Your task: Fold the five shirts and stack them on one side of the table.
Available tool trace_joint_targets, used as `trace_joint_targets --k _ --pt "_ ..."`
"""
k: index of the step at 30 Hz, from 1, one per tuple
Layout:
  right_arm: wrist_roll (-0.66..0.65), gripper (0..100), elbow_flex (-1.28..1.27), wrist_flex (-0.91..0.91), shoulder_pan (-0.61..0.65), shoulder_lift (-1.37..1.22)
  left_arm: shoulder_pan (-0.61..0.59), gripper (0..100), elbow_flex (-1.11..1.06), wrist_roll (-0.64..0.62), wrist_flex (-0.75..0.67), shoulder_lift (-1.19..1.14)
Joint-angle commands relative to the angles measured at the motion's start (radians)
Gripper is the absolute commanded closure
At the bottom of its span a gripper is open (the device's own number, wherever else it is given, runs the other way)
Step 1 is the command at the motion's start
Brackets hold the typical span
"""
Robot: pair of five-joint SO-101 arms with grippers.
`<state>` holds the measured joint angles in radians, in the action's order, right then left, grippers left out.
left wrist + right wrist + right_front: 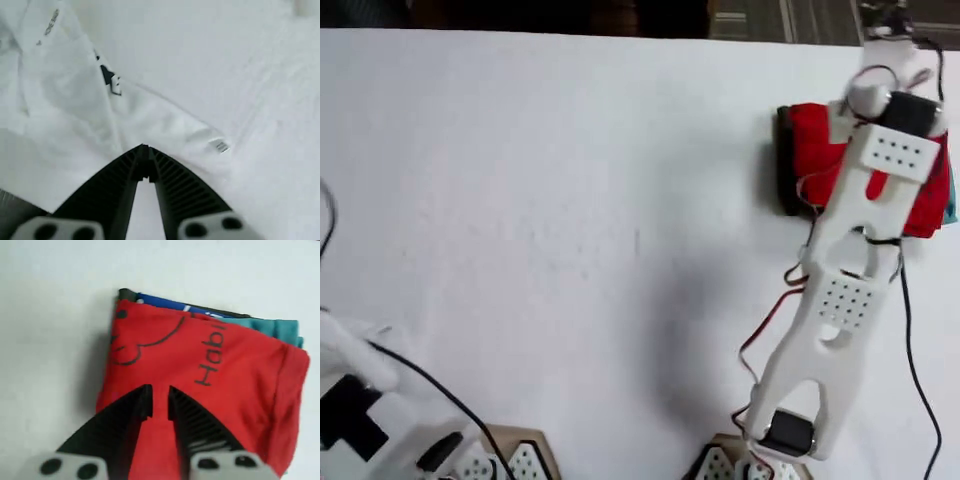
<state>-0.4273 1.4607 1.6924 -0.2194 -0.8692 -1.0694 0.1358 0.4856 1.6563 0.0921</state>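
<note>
- High view shows a folded stack (810, 150) at the right side of the table (570, 200), under the right arm.
- A red shirt (200, 370) tops it, with blue, teal and dark edges beneath. I'd judge four shirts done.
- The right gripper (159, 395) hangs over the red shirt, its jaws a narrow slit apart and holding nothing.
- A white shirt (75, 100) lies rumpled and unfolded, likely the fifth.
- The left gripper (144, 160) has its tips together over it; I cannot tell whether they pinch cloth.
- The red shirt carries dark lettering (210, 355); the white one has a small label (220, 146), too small to read.
</note>
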Motion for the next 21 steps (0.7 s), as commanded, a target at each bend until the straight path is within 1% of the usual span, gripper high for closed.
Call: trace_joint_targets --k 1,3,6,7,10,13,16,19,21 --pt "0.003 82.1 0.009 0.077 0.073 0.111 -0.144 94 0.012 0.103 0.002 0.009" --pt "0.003 81.3 0.009 0.077 0.094 0.13 -0.212 88 0.013 0.166 0.0 -0.018" --pt "0.026 84.6 0.008 0.081 0.116 0.199 -0.308 78 0.013 0.242 -0.048 -0.075" --pt "0.054 85.7 0.006 0.081 0.12 0.229 -0.342 77 0.013 0.255 -0.083 -0.097" --pt "0.1 86.8 -0.071 0.081 0.14 0.361 -0.428 77 0.013 0.273 -0.203 -0.163" --pt "0.104 86.8 -0.302 0.081 0.177 0.558 -0.489 77 0.013 0.273 -0.311 -0.222" --pt "0.103 86.8 -0.591 0.079 0.252 0.773 -0.54 77 0.013 0.273 -0.399 -0.27" --pt "0.104 86.8 -0.829 0.077 0.331 0.977 -0.569 77 0.013 0.275 -0.46 -0.322" --pt "0.104 86.8 -0.937 0.077 0.367 1.099 -0.571 77 0.013 0.285 -0.506 -0.368"
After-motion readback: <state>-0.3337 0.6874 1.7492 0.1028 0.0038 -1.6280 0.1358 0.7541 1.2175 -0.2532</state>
